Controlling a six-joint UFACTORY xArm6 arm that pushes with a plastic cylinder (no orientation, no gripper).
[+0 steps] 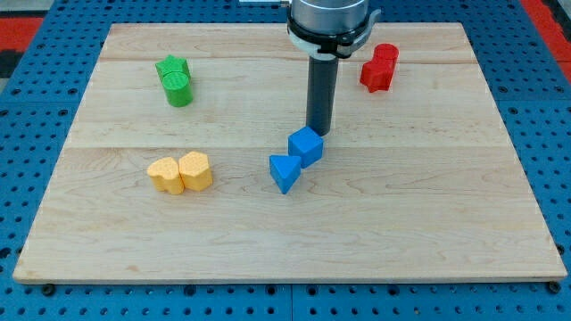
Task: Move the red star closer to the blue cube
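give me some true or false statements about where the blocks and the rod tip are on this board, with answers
1. My tip is just above the blue cube in the view. True.
2. The red blocks touch the blue cube. False: they sit apart from it, toward the view's top right.
3. The blue triangle block lies right beside the blue cube, to its lower left. True.
4. The two yellow blocks are at the view's right. False: they are left of centre, side by side.
5. The green blocks are at the view's bottom. False: they are at the upper left of the wooden board.
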